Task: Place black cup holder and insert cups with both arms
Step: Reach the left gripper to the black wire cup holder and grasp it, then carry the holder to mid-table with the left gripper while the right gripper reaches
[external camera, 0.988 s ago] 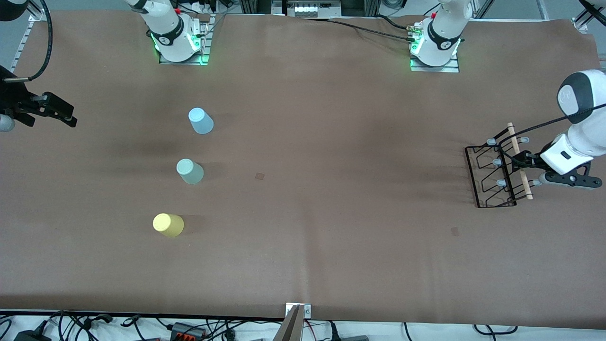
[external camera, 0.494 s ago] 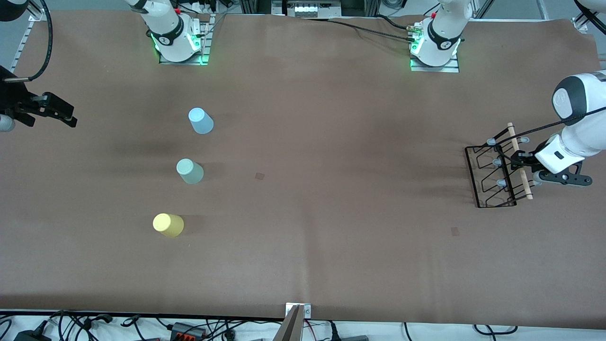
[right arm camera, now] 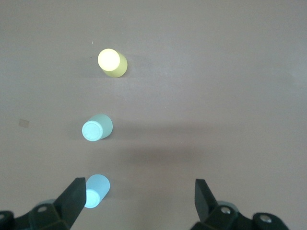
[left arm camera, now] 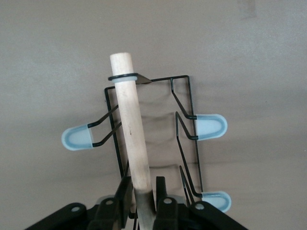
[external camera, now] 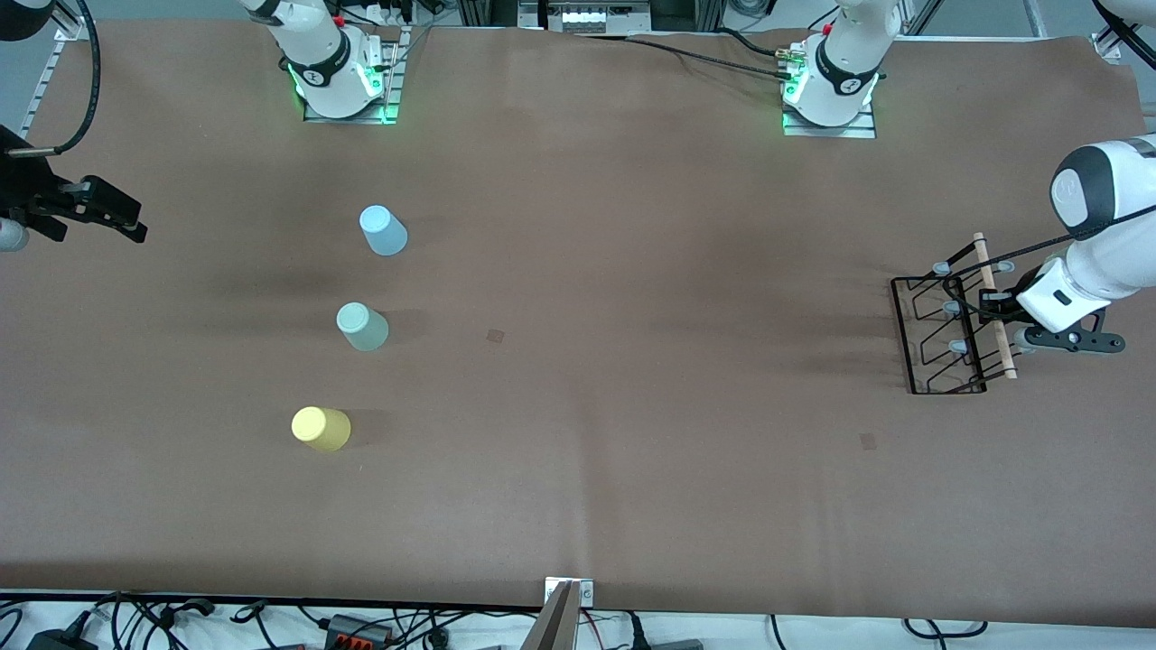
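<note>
Three cups, none on the rack yet: light blue cup (external camera: 383, 230), pale green cup (external camera: 362, 326), yellow cup (external camera: 321, 428), all upside down on the table (external camera: 596, 361), lined up toward the right arm's end, blue farthest from the front camera, yellow nearest. Roughly 9 o'clock of table centre in the front view, well apart from the rack.

Black cup holder (external camera: 944, 334) at the left arm's end, about 3 o'clock of table centre. Looks slightly tilted or partly raised, cannot tell if fully off the table. Wooden rod (left arm camera: 132, 129) on top, pale-tipped pegs (left arm camera: 211, 126) sticking out both sides, all bare.

Left gripper (left arm camera: 143, 191) clamped on the wooden rod near its middle, fingers (left arm camera: 160, 189) pressed either side of it in the left wrist view. Right gripper (right arm camera: 139, 199) spread wide, holding nothing, up over the edge of the table at the right arm's end, at 9 o'clock of the cups in the front view; all three cups in sight of the right wrist view. Right arm waiting.

Progress, as a judgement: early. Holder grasped but probably not yet set at its final spot. Left to do: place holder, then pick and insert three cups, zero inserted so far.
</note>
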